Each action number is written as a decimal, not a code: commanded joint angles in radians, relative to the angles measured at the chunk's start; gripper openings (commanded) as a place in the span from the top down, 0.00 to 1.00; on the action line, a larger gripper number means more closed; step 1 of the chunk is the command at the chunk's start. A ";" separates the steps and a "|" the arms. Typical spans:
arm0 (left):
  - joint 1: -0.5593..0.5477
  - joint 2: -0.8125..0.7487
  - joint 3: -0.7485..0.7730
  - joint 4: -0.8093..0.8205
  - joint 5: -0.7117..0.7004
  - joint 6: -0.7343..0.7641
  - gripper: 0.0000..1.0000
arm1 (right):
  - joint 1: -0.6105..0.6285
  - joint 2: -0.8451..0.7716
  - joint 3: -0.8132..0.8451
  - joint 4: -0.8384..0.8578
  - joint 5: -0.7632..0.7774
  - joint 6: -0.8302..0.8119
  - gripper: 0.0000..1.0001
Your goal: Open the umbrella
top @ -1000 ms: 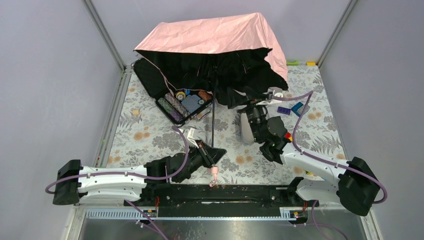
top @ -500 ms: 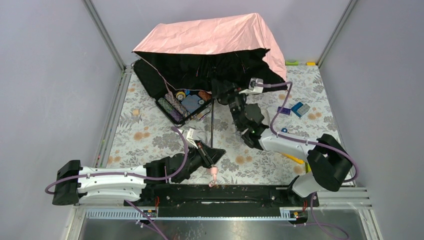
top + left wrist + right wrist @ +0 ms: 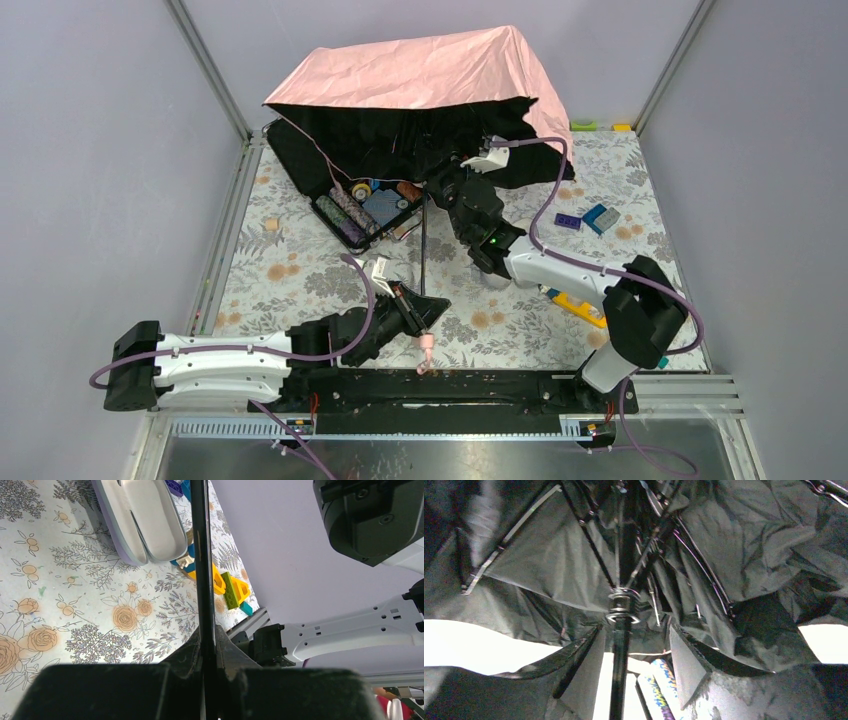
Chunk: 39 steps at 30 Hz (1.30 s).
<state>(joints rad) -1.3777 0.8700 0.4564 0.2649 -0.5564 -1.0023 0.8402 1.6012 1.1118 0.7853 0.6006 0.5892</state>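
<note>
case (image 3: 308,190) far side hidden under umbrella (image 3: 420,70)

Blk/wht arms (image 3: 220,360) w/ lilac cables (image 3: 549,200)

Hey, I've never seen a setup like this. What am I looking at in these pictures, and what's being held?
Two robot arms are bolted to a flowered table, each ending in a two-finger gripper. The wide picture comes from a camera above and behind them; the other two from cameras on the wrists. The left gripper is shut on the thin black shaft of a pink umbrella, near the handle. The right gripper reaches under the half-spread canopy, fingers open either side of the shaft. An open black case and toy blocks also lie there.
</note>
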 commanded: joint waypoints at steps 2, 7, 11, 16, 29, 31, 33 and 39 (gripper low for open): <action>0.003 -0.028 0.008 0.093 -0.022 0.022 1.00 | -0.020 0.010 0.041 -0.024 -0.002 0.032 0.47; 0.003 -0.029 0.005 0.096 -0.020 0.022 1.00 | -0.032 0.022 0.063 -0.027 -0.013 0.019 0.49; 0.004 -0.031 0.004 0.096 -0.020 0.022 1.00 | -0.046 0.037 0.091 -0.039 -0.030 0.021 0.49; 0.003 -0.029 0.005 0.097 -0.019 0.023 1.00 | -0.055 0.049 0.113 -0.055 -0.044 0.013 0.49; 0.003 -0.030 -0.004 0.095 -0.017 0.027 1.00 | -0.062 0.068 0.151 -0.075 -0.041 -0.023 0.83; 0.003 -0.030 -0.010 0.108 -0.006 0.043 1.00 | -0.063 0.071 0.151 -0.066 -0.031 -0.033 0.90; 0.003 -0.029 -0.035 0.170 0.039 0.089 1.00 | -0.066 0.074 0.158 -0.050 -0.017 -0.048 0.93; -0.019 -0.048 -0.094 0.251 0.204 0.204 1.00 | -0.116 0.086 0.225 -0.037 0.000 -0.070 0.93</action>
<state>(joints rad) -1.3590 0.8635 0.3927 0.3611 -0.5117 -0.9264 0.7933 1.6741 1.2373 0.6930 0.5468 0.5610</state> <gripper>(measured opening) 0.066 0.302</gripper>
